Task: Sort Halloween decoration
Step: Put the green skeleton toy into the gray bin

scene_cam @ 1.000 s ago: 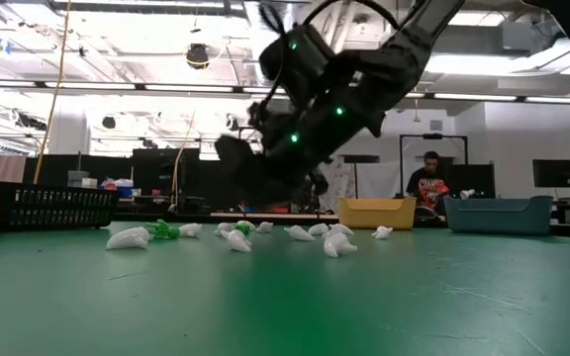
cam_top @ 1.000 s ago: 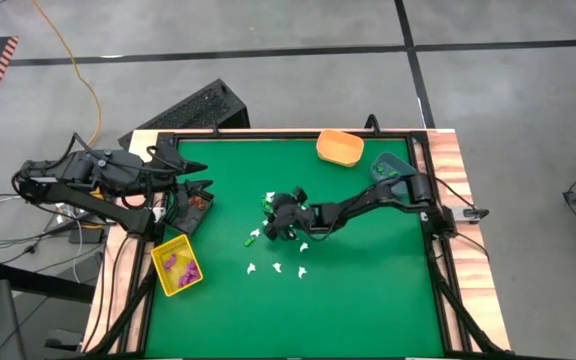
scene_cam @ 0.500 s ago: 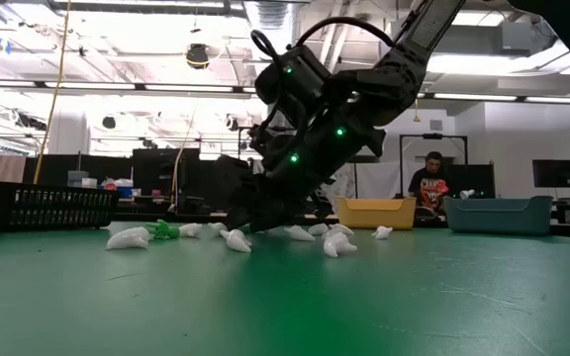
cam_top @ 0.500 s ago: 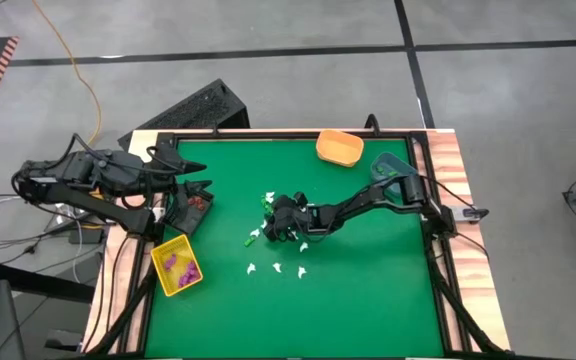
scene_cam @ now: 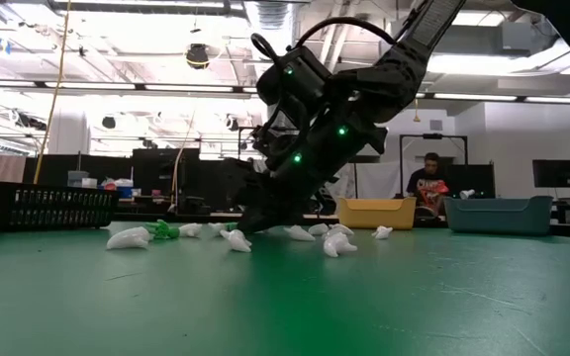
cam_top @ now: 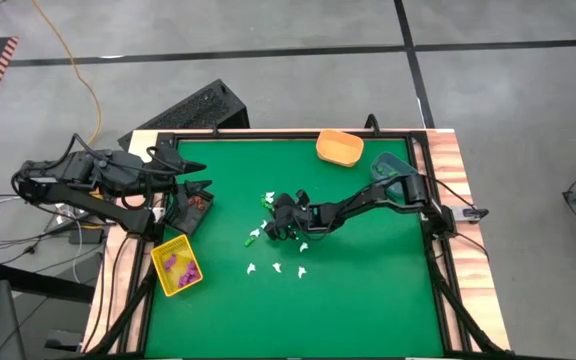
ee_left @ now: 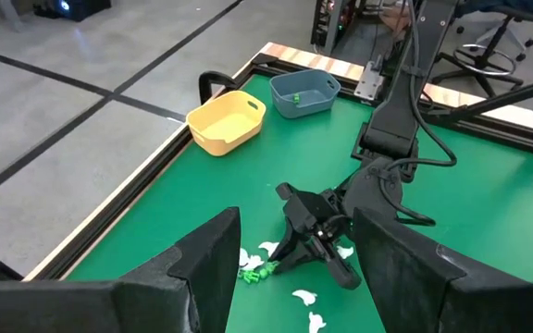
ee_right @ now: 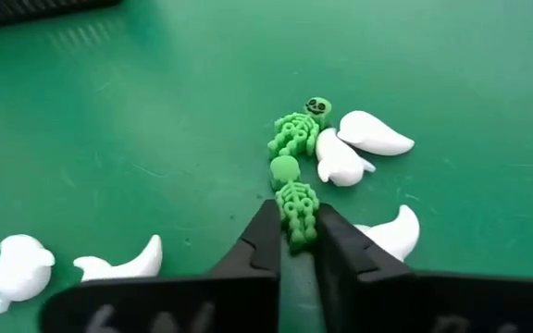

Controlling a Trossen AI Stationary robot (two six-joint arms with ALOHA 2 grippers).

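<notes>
Small white trinkets [cam_top: 277, 268] and green ones [cam_top: 251, 240] lie scattered on the green table's middle. My right gripper [cam_top: 271, 222] is down among them, tipped to the mat, shut on a green skeleton trinket [ee_right: 296, 208]. A second green skeleton [ee_right: 296, 129] lies just beyond it, between white ghosts [ee_right: 373, 134]. My left gripper [cam_top: 183, 185] hangs open above the black bin [cam_top: 190, 207] at the table's left edge, touching nothing. My right gripper pinches the green skeleton's lower body [ee_right: 300, 227] between its two fingertips [ee_right: 265, 231], its head sticking out beyond them. The fingers slant down from the table's right side and lie along the figure. The skeleton lies flat on the mat.
A yellow bin [cam_top: 176, 265] holding purple pieces stands at the near left. An orange bin [cam_top: 339, 148] and a blue bin [cam_top: 388, 166] stand at the far right. White trinkets [ee_right: 118, 264] lie close around the gripper. A person [scene_cam: 428, 183] sits in the room behind.
My right gripper has gone down from above the pile, its fingers tipped onto the mat among the trinkets. It has shifted slightly toward the table's near edge. The trinkets around it lie as before.
</notes>
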